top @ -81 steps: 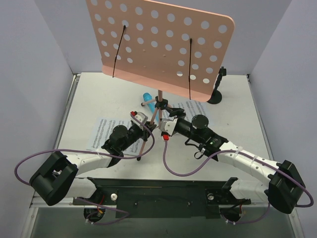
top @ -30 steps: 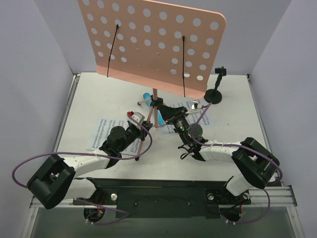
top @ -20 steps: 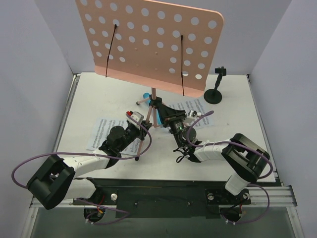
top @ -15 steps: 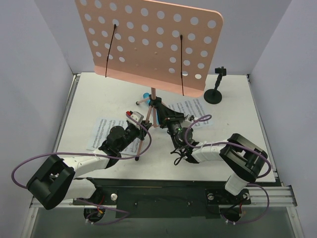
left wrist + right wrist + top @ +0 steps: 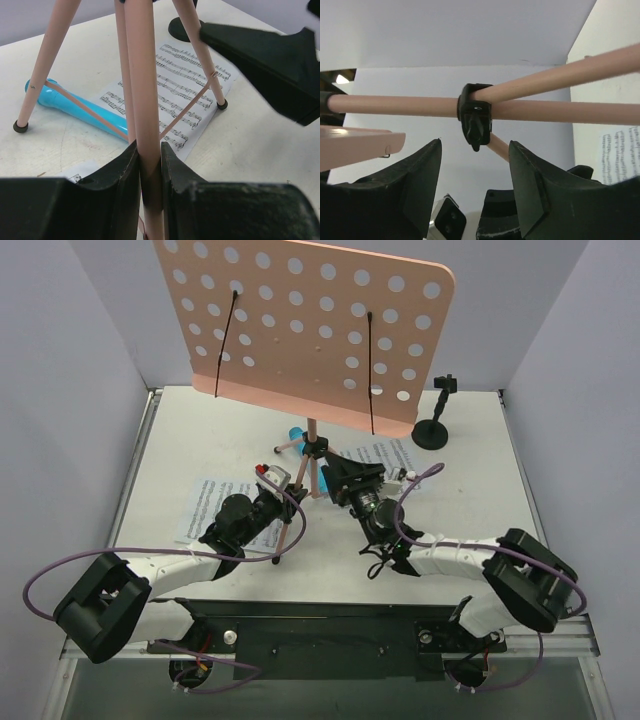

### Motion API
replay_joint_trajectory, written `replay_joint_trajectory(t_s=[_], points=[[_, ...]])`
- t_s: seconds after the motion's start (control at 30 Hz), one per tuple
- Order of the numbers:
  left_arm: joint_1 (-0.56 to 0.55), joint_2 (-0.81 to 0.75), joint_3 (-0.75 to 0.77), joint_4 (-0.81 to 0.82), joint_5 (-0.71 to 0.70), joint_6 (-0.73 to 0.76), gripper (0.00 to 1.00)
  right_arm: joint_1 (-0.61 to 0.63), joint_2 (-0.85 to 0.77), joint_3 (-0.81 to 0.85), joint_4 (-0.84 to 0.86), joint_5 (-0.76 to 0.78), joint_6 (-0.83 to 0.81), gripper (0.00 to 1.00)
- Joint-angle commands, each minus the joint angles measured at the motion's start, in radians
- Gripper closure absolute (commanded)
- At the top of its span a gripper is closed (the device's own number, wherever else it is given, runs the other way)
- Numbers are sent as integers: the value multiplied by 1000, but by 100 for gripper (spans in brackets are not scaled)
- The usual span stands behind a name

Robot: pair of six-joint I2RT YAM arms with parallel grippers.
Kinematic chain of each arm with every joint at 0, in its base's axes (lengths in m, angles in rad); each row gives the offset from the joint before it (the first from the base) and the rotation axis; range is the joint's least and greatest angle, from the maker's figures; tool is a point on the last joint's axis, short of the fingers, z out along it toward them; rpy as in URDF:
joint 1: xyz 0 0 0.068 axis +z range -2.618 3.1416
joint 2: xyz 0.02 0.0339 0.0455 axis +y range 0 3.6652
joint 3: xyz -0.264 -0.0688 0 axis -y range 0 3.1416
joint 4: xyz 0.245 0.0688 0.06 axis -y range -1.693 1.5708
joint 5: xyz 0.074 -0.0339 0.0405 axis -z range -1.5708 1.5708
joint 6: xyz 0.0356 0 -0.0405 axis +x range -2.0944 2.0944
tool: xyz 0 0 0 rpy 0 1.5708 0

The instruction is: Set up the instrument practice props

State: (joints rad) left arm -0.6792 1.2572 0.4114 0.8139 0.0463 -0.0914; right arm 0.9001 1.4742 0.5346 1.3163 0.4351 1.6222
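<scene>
The pink perforated music stand (image 5: 300,325) stood mid-table on thin tripod legs, one leg pinched in my left gripper (image 5: 149,162). A white sheet-music page (image 5: 205,508) lay flat to its left, and a second page (image 5: 385,453) lay right, under one foot. The bright blue microphone (image 5: 75,107) lay among the legs. The black mic stand (image 5: 432,430) stood upright far right.

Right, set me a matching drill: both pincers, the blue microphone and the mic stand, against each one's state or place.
1 left pincer
2 right pincer
3 blue microphone
4 mic stand

A upright at the table's far right
B open by the black hub
C lying among the tripod legs
D shut on a pink leg

Pairs: 1-D, 2-B, 3-C, 4-A.
</scene>
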Motion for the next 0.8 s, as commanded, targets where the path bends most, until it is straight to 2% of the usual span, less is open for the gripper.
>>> replay_joint_trajectory(t_s=[0.0,0.07,0.1,0.17,0.2,0.23,0.27,0.3,0.33,0.4,0.43,0.47,0.6,0.67,0.73,0.77], points=[[-8,-22,20,41,52,61,100,-41,-182,-88,40,-67,-377,45],[-6,-24,21,33,44,56,100,-65,-285,-99,-65,-117,-560,41],[-6,-25,21,31,38,55,100,-73,-348,-94,-103,-181,-726,41],[-3,-25,21,33,30,45,100,-70,-475,-33,-350,-246,-1004,41],[-3,-28,21,33,30,39,100,-66,-503,60,-635,-257,-1101,40],[0,-28,23,31,32,38,100,-67,-523,118,-790,-266,-1242,37],[-2,-27,24,28,33,32,100,-73,-520,199,-983,-248,-1272,17],[0,-27,30,21,38,30,100,-102,-506,238,-1078,-237,-1288,7],[0,-25,32,16,44,27,100,-122,-500,261,-1150,-289,-1301,3],[1,-21,40,14,52,24,100,-184,-503,263,-1164,-425,-1381,7],[1,-18,41,13,55,24,100,-187,-503,266,-1183,-467,-1482,10],[3,-16,43,13,58,24,100,-179,-497,281,-1192,-466,-1534,17],[1,-15,47,7,58,24,100,-150,-470,301,-1206,-438,-1714,33],[1,-16,46,2,59,25,100,-116,-471,271,-1163,-404,-1847,36],[1,-16,47,1,56,28,100,-66,-465,222,-1094,-395,-2099,38],[1,-16,47,-2,56,28,100,-35,-460,191,-1057,-392,-2157,38]])
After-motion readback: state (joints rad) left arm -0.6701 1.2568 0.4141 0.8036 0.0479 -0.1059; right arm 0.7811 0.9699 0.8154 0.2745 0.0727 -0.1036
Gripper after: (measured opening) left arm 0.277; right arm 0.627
